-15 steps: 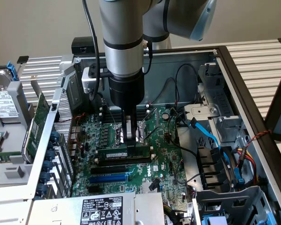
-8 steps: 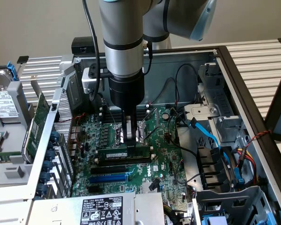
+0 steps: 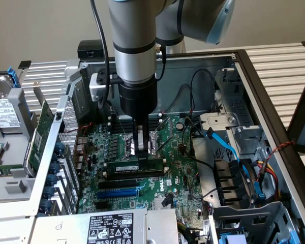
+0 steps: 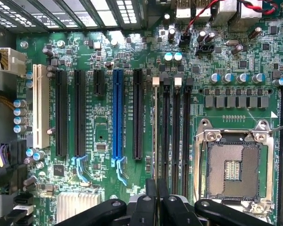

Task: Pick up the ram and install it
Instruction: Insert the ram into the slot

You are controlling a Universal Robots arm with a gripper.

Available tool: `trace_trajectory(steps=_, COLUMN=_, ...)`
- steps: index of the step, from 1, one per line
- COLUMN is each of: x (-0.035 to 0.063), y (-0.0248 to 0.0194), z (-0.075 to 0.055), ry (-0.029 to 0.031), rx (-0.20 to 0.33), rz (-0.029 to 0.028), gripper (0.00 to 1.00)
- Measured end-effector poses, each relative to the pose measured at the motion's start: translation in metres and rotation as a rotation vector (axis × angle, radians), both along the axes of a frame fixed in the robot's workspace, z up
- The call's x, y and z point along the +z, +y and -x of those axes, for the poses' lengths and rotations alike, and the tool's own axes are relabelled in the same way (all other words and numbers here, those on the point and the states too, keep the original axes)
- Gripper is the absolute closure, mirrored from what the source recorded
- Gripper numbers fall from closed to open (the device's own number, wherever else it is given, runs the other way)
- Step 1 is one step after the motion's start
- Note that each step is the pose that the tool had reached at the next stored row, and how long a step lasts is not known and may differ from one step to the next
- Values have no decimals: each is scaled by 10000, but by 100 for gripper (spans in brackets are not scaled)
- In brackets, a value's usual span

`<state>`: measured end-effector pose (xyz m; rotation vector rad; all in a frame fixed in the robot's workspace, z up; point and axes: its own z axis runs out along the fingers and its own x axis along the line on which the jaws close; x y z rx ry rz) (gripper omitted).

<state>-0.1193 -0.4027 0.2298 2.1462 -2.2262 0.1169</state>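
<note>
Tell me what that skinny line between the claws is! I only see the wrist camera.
Observer: In the exterior view it is a ram stick, long and green, with a white sticker on its flat side.
Operator: Is the claw holding it?
Observer: Yes, the gripper is shut on its top edge, and the stick lies lengthwise along the black slots.
Operator: What is off to the side?
Observer: A blue cable curves down inside the case, toward the exterior view's right.
</note>
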Motion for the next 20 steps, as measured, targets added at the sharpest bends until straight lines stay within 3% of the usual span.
trace_trajectory(steps=9, x=30, y=12, z=0, ry=5, rx=3, rz=108, gripper=88)
trace_trajectory(steps=20, x=33, y=24, z=5, ry=-13, rx=-5, rz=132, gripper=88)
